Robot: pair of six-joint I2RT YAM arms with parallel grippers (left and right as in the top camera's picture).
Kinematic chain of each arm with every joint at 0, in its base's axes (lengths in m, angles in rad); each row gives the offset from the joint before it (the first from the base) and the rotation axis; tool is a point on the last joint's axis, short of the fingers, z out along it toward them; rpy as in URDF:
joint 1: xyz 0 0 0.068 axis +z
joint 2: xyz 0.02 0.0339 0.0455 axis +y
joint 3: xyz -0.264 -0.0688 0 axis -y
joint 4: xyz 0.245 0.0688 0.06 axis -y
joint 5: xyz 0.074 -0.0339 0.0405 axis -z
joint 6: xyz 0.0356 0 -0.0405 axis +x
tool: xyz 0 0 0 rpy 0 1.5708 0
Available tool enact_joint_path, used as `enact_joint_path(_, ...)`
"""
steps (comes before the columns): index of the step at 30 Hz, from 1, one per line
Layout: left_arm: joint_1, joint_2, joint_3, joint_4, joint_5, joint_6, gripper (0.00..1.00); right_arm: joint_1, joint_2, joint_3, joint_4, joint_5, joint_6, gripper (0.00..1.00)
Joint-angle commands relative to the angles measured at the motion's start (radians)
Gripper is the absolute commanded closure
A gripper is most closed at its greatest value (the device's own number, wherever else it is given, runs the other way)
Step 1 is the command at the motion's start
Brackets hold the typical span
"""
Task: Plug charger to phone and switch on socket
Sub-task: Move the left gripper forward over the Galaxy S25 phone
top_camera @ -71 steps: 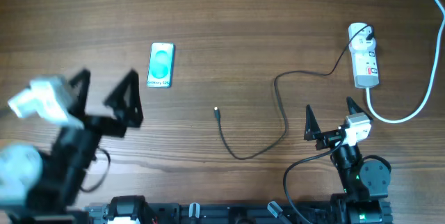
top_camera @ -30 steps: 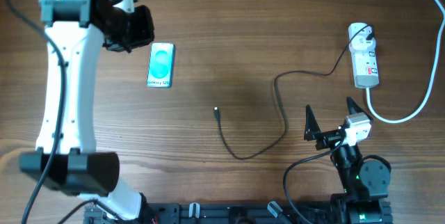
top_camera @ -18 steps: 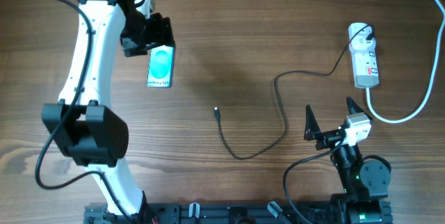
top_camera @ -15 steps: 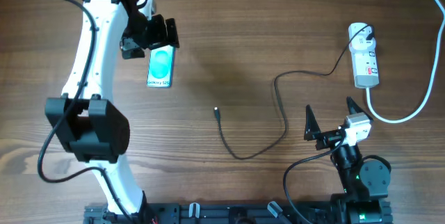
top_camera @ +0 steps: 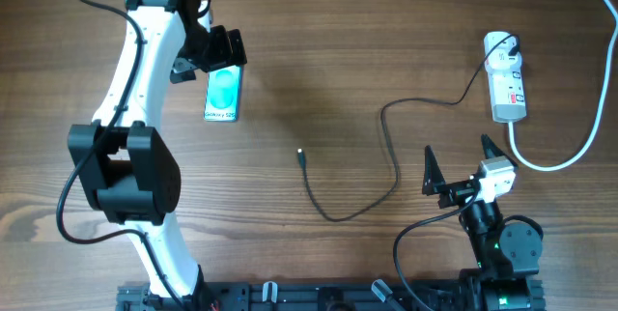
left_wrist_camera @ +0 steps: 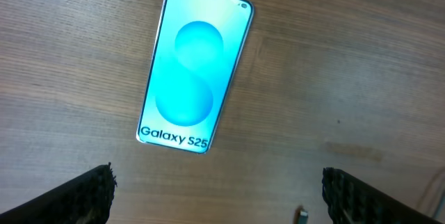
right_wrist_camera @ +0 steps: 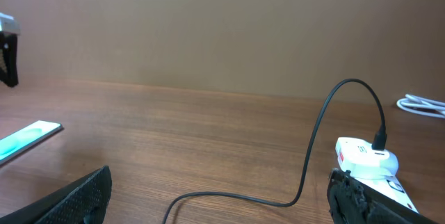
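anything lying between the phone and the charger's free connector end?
Nothing: overhead shows bare table between the phone and the charger connector.

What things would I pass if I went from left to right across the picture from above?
phone → loose metal tip of the charger → socket → thick white cord looping off to the right.

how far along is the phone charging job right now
Done: the charger plug end already sits in the socket. In hand: the left gripper hovers open over the phone, holding nothing; the right gripper is open and empty near its base. Left: the connector lies loose on the table, apart from the phone, so plugging in and apparently the socket switch remain.
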Motion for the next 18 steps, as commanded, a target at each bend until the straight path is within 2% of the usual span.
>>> enact_joint_path(1, -0.004, 0.013, -0.063, 0.070, -0.017, -0.015, 0.00, 0.005, -0.002, -0.001, 0.003, 0.002, 0.008, 0.00)
enact_joint_path(9, -0.004, 0.013, -0.197, 0.271, -0.017, -0.015, 0.00, 0.005, -0.002, -0.001, 0.003, 0.002, 0.008, 0.00)
enact_joint_path(18, -0.004, 0.013, -0.222, 0.320, -0.039, -0.014, 0.00, 0.005, -0.002, -0.001, 0.003, 0.002, 0.008, 0.00)
